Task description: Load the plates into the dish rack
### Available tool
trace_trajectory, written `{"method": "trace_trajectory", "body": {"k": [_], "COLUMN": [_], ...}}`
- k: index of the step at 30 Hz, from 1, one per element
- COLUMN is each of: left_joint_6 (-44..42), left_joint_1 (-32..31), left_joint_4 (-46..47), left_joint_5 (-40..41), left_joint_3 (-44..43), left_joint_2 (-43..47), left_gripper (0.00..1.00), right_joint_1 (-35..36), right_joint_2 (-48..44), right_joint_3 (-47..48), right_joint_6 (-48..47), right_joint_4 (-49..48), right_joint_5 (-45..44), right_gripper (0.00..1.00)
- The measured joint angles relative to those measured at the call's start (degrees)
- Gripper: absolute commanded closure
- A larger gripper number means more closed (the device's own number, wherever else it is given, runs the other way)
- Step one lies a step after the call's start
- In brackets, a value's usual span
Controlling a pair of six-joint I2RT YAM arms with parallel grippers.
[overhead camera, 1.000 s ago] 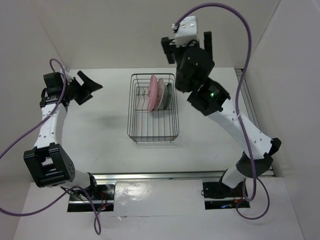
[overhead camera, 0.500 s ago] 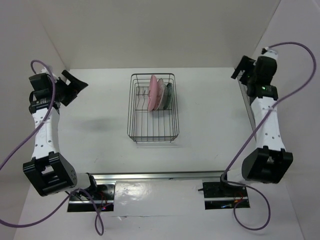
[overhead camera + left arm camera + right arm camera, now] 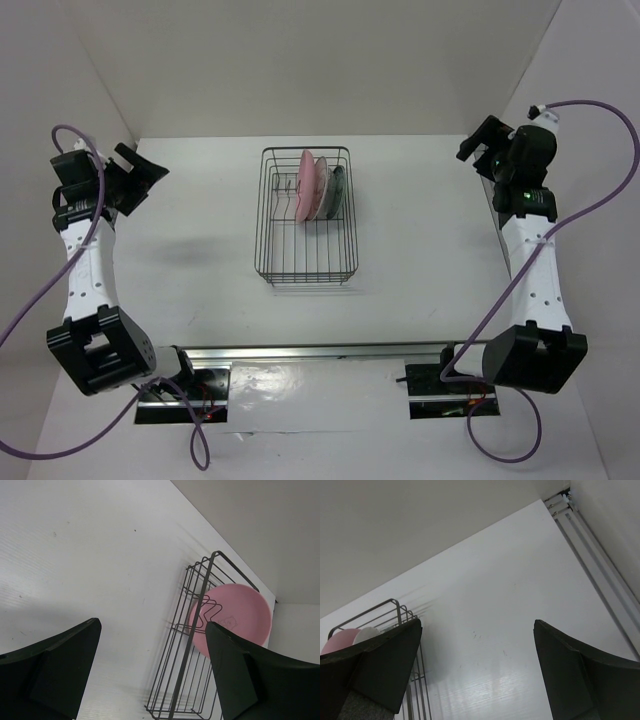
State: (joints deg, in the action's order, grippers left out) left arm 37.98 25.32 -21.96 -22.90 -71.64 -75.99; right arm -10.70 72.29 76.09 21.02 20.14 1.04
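While the dish rack (image 3: pixel 262 215) sits at the middle of the white table (image 3: pixel 420 240), with its long side running away from the arm bases, three plates stand on edge among the prongs in its far half. The pink plate (image 3: pixel 302 185) is on the left, a white plate (image 3: pixel 319 186) is just beside it, and a dark plate (image 3: pixel 339 190) is on the right; all three lean a little. Whether a clear one stands with them cannot be told. In the left wrist view the pink plate's face shows through the wires of the rack's long left side.

Well apart from the rack, the left gripper (image 3: pixel 155 183) hangs over the far left part of the table. It is turned toward the rack, its jaws spread wide with nothing between them. The right gripper (image 3: pixel 477 143) hangs over the far right part, also well apart from the rack, also spread wide and empty. Its fingers (image 3: pixel 375 665) frame bare tabletop and a corner of the rack.

A metal rail (image 3: pixel 595 575) runs along the table's right edge. A purple cable (image 3: pixel 600 190) loops out from the right wrist.
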Motion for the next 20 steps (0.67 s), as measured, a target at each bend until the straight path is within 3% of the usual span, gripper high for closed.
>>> {"method": "trace_trajectory", "body": {"k": [20], "left_joint_6": [0.00], "left_joint_1": [0.00], "left_joint_4": [0.20], "left_joint_5": [-1.92], "left_joint_3": [0.76], "left_joint_2": [1.11], "left_gripper": [0.00], "right_joint_1": [0.22], "right_joint_2": [1.88], "right_joint_3": [-0.70], "right_joint_6": [2.12], "right_joint_4": [-1.92], "right_joint_5": [1.11], "right_gripper": [0.00]}}
